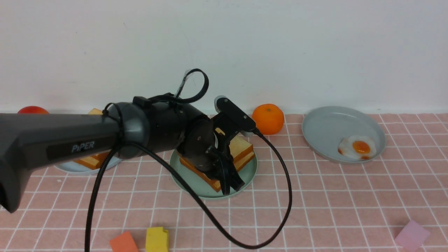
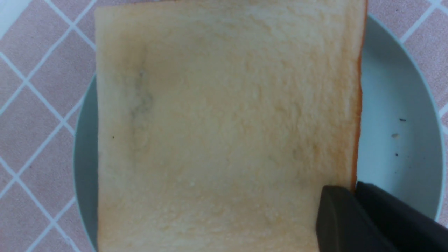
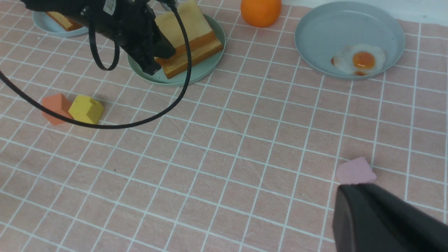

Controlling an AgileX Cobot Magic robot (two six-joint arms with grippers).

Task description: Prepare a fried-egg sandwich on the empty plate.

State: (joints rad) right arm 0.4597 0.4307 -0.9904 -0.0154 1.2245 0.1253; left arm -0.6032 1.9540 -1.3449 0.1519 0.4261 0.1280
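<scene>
Clearly, the sandwich (image 1: 240, 147) sits on the mint-green plate (image 1: 185, 175), left of centre: two square slices stacked, pale golden faces, brown crusts, greyish marks on the upper one; any filling is hidden. The left gripper (image 1: 231, 188) is at its near side, fingertips close together; I can't tell how far open, or whether they grip bread. The right gripper (image 3: 357, 190) looks closed, holding nothing. Pinkish tiled tabletop (image 1: 336, 210) with white lines meets a plain pale wall (image 1: 280, 52). "PiPER" reads on the left arm (image 1: 84, 140).
</scene>
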